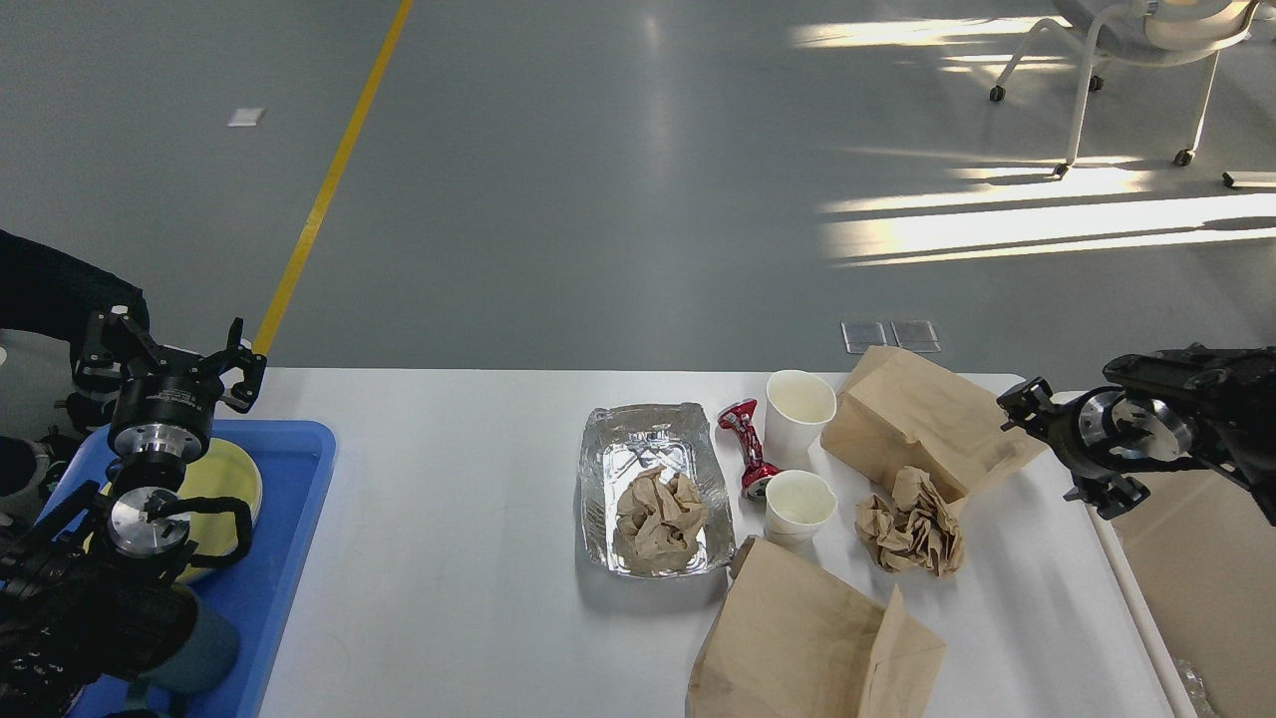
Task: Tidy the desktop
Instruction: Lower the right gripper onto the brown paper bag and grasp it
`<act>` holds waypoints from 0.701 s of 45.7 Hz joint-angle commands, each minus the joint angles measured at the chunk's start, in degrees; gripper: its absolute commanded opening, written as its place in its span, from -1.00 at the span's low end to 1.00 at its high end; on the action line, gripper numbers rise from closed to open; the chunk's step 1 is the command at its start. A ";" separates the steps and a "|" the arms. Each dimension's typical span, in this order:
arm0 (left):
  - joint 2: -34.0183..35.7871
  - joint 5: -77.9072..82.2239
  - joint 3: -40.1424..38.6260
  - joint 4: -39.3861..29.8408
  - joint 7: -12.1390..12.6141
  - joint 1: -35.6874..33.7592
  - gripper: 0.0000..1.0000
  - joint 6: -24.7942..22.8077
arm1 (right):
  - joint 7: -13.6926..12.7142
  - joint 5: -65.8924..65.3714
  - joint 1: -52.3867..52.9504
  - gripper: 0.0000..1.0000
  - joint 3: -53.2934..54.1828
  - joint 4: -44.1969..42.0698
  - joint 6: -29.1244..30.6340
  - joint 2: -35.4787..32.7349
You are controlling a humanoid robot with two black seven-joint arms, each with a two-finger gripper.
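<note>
A: Left gripper (235, 371)?
B: Over the far edge of the blue tray (299, 558), at the left end of the desktop (449, 519). Fingers spread, nothing between them. A pale yellow bowl (234, 484) sits in the tray just under the wrist.

A: Right gripper (1027, 399)?
B: Hangs at the right end of the desktop, near the far paper bag (917, 419). Seen dark and nearly end-on; fingers spread wide; cannot tell whether it touches the bag.

A: Desktop?
B: White, fills the near half of the view. Mid-right: foil tray (648, 449) with a paper wad (658, 519) in it; right of that a crushed red can (750, 449), two white cups (799, 409) (799, 507), a loose wad (912, 524), a second bag (812, 638) at the near edge.

A: Beyond the right end?
B: An off-white bin (1196, 578).
</note>
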 commanded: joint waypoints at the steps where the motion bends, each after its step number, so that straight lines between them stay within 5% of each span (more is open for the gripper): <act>1: 0.00 0.00 -0.05 0.00 0.00 0.00 0.93 0.00 | 0.08 -0.09 -0.24 1.00 1.13 -0.12 -0.39 0.46; 17: 0.00 0.00 0.04 0.00 0.00 0.00 0.93 0.00 | 0.69 -0.18 -3.23 0.89 2.10 -2.76 -6.19 5.38; 25: 0.00 0.00 0.04 0.00 0.00 0.00 0.93 0.00 | 0.78 -1.14 -4.19 -0.28 1.40 -2.59 -6.36 5.91; 32: 0.00 0.00 0.04 0.00 0.00 0.00 0.93 0.00 | 0.78 -1.14 -4.37 -0.99 1.48 -2.50 -7.33 6.00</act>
